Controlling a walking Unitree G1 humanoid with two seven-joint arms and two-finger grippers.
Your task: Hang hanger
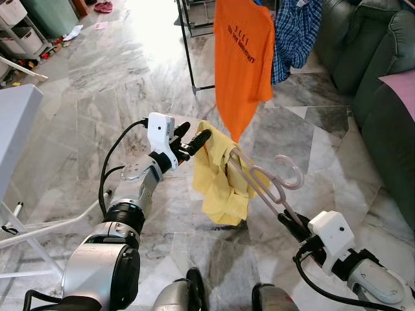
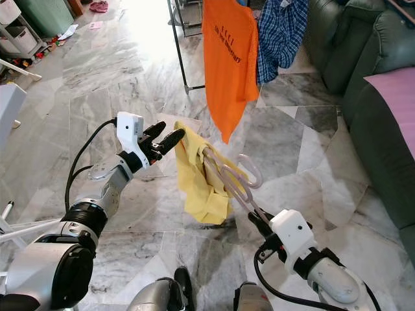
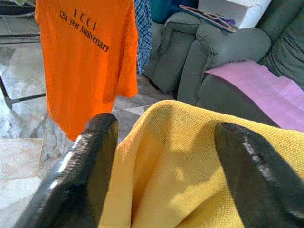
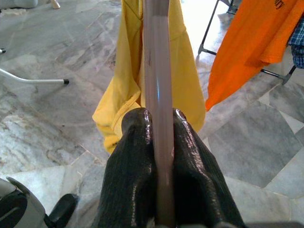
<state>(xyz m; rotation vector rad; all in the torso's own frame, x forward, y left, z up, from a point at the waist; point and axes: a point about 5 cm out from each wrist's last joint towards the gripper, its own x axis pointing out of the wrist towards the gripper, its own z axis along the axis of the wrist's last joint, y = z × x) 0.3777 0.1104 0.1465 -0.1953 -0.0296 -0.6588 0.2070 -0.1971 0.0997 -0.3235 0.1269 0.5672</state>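
Note:
A yellow shirt (image 1: 217, 184) hangs on a pale pink hanger (image 1: 267, 186) that is tilted, with its hook (image 1: 293, 170) pointing right. My right gripper (image 1: 290, 220) is shut on the lower end of the hanger; the right wrist view shows the pink bar (image 4: 156, 57) pinched between both fingers. My left gripper (image 1: 193, 134) is open at the shirt's upper left shoulder. In the left wrist view the yellow fabric (image 3: 190, 180) bulges between the two spread fingers (image 3: 85, 161).
An orange T-shirt (image 1: 243, 52) and a blue plaid shirt (image 1: 295, 32) hang on a black drying rack (image 1: 188, 55) straight ahead. A dark green sofa (image 1: 379, 84) with a pink cloth (image 1: 402, 84) stands at right. A white stand (image 1: 16, 120) is at left, on marble floor.

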